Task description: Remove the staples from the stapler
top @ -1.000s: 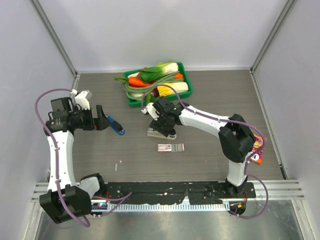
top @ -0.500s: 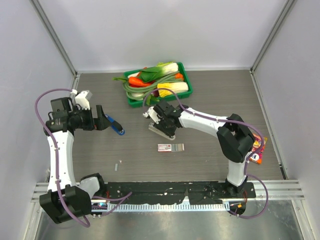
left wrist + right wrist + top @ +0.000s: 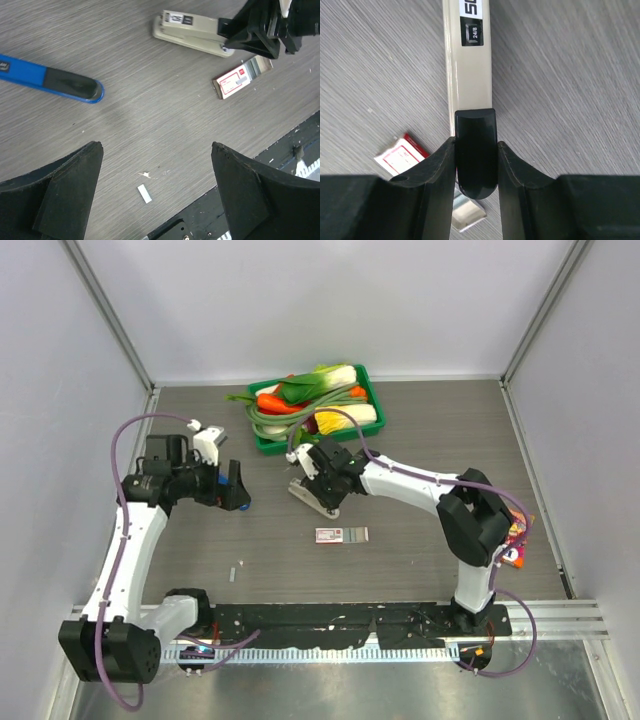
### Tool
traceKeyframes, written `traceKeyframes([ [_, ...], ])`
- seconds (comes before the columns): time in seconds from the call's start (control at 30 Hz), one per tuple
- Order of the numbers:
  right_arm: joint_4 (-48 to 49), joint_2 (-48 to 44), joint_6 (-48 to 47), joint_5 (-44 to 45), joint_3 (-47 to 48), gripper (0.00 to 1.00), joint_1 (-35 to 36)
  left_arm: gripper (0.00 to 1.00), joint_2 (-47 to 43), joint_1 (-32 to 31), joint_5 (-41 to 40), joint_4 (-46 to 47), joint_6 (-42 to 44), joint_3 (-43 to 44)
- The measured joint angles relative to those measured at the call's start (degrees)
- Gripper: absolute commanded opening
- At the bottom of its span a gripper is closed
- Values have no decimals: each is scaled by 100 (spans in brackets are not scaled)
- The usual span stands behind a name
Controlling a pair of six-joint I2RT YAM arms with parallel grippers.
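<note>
Beige stapler in right gripper

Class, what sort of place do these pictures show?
Probably a robotics test cell: two white-and-black robot arms, plain white walls round a grey table, props like a beige stapler and green vegetable tray.

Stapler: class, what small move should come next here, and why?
Probably bring the open left gripper across to steady the free end of the stapler: the right gripper already pinches its black end, and the stapler looks closed.
</note>
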Motion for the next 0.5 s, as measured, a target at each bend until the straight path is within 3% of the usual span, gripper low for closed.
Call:
traceKeyframes([
  [0.17,1152,-684,857,-210,-592,1,2,99,46,-289,-28,162,-177,0],
  [0.37,3442,-1921,2323,-442,-1910,1,50,100,164,-310,184,328,-328,-2],
  [0.5,4524,-1952,2997,-378,-2212,1,334,99,157,-313,564,446,-378,-105],
])
